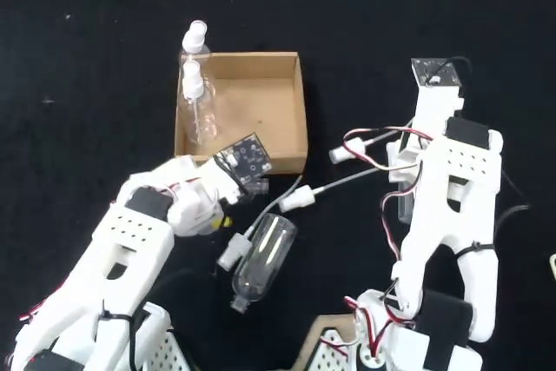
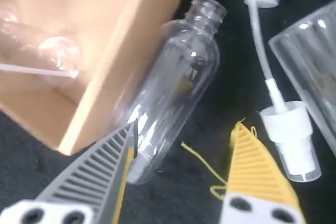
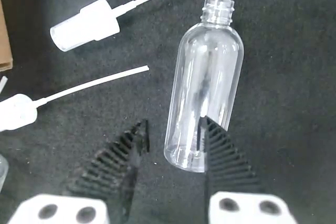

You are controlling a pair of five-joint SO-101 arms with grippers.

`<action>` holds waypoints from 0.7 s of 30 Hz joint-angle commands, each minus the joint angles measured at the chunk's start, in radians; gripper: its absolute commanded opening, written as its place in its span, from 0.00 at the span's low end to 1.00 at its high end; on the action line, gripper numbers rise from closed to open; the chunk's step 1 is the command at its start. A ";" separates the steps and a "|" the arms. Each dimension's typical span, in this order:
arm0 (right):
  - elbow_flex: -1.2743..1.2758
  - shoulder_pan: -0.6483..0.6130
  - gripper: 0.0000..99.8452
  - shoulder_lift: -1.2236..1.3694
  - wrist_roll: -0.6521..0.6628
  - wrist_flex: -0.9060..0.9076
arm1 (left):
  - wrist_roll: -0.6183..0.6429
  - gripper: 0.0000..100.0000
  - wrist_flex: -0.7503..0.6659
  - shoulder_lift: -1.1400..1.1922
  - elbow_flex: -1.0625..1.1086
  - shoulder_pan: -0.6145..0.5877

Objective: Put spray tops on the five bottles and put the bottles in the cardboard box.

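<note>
- Black cloth (image 1: 87,84) lay under everything; print on a camera board (image 1: 244,158) was too small to read
- Part open, the left gripper (image 2: 184,127) hung over an uncapped bottle (image 2: 173,82) lying along the near wall of the cardboard box (image 2: 113,72), neck pointing right
- Right of the box, the right gripper (image 3: 173,123) hung part open above a second bare bottle (image 3: 205,87), its long axis near-to-far, neck far

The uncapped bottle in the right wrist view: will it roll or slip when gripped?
The bottle lies on its side and is round, so a push would probably roll it. It looks empty and thin-walled, so likely light and slightly squashy. Its smooth plastic might slip in the right gripper.
</note>
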 commanded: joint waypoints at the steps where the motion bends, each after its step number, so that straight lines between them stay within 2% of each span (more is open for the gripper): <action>1: -0.038 0.015 0.15 -0.054 0.006 0.005 | -0.046 0.27 -0.018 0.008 -0.070 -0.022; 7: -0.038 0.014 0.15 -0.054 0.006 0.005 | -0.089 0.27 -0.025 0.009 -0.077 -0.024; 21: -0.038 0.014 0.15 -0.054 0.006 0.005 | -0.032 0.27 -0.040 0.009 -0.068 -0.015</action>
